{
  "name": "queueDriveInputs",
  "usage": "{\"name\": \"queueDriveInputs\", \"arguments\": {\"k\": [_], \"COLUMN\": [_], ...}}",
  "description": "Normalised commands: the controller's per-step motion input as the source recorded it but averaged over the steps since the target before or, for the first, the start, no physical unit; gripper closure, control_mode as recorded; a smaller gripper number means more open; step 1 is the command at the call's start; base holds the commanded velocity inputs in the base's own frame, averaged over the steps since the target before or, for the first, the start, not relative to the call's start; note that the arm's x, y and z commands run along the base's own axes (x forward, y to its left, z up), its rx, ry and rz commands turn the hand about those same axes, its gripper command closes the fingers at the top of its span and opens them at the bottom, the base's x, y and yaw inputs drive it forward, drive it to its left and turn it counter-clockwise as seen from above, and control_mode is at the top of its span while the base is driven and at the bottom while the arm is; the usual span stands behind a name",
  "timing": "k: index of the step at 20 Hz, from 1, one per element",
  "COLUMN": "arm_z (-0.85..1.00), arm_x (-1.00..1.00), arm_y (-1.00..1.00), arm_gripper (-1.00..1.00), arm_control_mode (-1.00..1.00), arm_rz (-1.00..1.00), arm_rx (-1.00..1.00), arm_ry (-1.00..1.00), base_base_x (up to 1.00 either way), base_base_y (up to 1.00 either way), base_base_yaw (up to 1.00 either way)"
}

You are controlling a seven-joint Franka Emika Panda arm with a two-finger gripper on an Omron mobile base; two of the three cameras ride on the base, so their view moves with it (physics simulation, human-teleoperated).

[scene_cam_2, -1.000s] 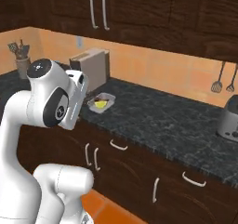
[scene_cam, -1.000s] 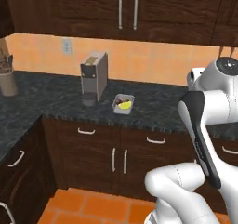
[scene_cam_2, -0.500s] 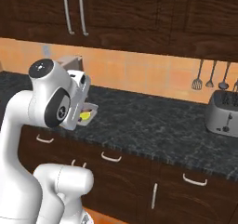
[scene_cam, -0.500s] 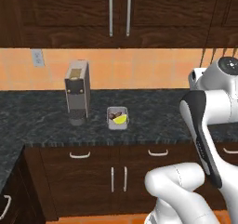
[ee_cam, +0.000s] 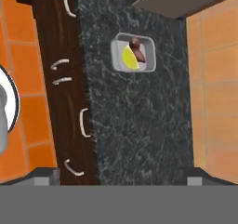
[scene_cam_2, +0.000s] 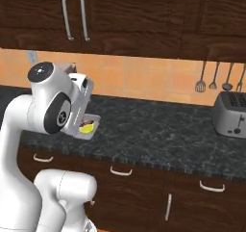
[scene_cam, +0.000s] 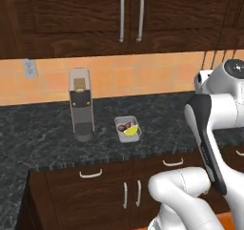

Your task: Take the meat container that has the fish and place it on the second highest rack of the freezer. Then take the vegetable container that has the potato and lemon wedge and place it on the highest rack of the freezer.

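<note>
The vegetable container (scene_cam: 128, 129) is a small grey tray on the dark stone counter (scene_cam: 43, 138), right of a coffee machine. In it lie the yellow lemon wedge (scene_cam: 132, 130) and the dark reddish potato (scene_cam: 124, 127). The hand view looks down on the vegetable container (ee_cam: 151, 56), with the lemon wedge (ee_cam: 129, 58) beside the potato (ee_cam: 138, 51). My gripper (ee_cam: 123, 176) hangs open well above the counter and holds nothing. In the right base view the vegetable container (scene_cam_2: 93, 125) peeks out from behind my hand (scene_cam_2: 79, 106). The meat container, the fish and the freezer are out of view.
A silver coffee machine (scene_cam: 81, 105) stands left of the tray. A toaster (scene_cam_2: 232, 114) sits far right on the counter, under hanging utensils (scene_cam_2: 214, 77). Dark wood cabinets run above (scene_cam: 131, 14) and below (scene_cam: 126, 193) the counter.
The whole picture has slid as the base drove along the counter, so the tray and coffee machine now sit lower in the left base view. The gripper has stayed open.
</note>
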Motion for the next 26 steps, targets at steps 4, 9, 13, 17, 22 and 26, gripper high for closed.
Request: {"name": "queueDriveInputs", "arguments": {"k": [4,9,13,17,22,26], "arm_z": [0.00,0.00,0.00,0.00,0.00,-0.30], "arm_x": [0.00,0.00,0.00,0.00,0.00,0.00], "arm_y": [0.00,0.00,0.00,0.00,0.00,0.49], "arm_gripper": [-1.00,-1.00,-1.00,-1.00,-1.00,-1.00], "arm_control_mode": [1.00,1.00,1.00,1.00,1.00,-1.00], "arm_rz": [0.00,0.00,0.00,0.00,0.00,-0.05], "arm_rx": [0.00,0.00,0.00,0.00,0.00,0.00], "arm_ry": [0.00,0.00,0.00,0.00,0.00,0.06], "base_base_x": [0.56,0.25,0.24,0.42,0.25,0.00], "base_base_y": [-0.07,-0.49,-0.39,0.00,0.00,0.02], "base_base_yaw": [-0.01,0.15,0.12,0.00,-0.05,-0.01]}}
